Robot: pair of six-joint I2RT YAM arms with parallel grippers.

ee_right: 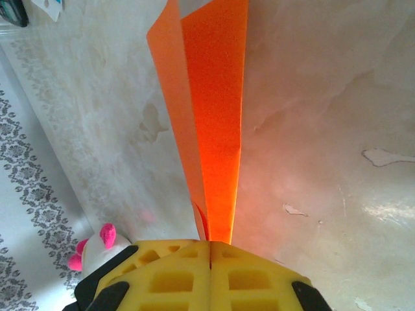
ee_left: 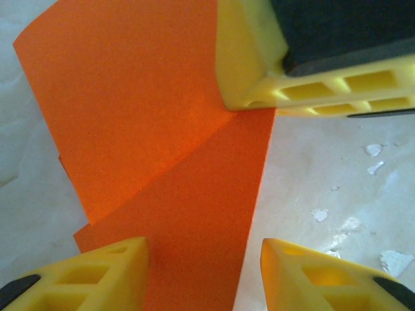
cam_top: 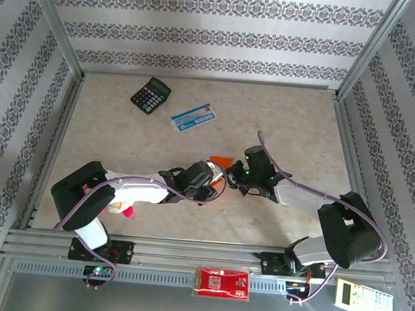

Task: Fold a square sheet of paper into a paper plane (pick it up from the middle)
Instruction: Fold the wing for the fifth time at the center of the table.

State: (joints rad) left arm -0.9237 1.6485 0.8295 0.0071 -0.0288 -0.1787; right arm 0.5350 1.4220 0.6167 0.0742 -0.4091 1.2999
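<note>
Folded orange paper [ee_right: 214,97] near the middle of the desk [cam_top: 122,133], right hand [ee_right: 211,245] pinched together on its near end, long axis running out toward the far-left corner, left hand [ee_left: 204,253] apart astride it

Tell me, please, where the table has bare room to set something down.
The widest bare patch of table lies on the far right, between the blue-and-white packet and the right frame rail. Another lies left, between the calculator and the left arm. The centre is crowded: the left end effector and right end effector meet at the orange paper sheet.
</note>
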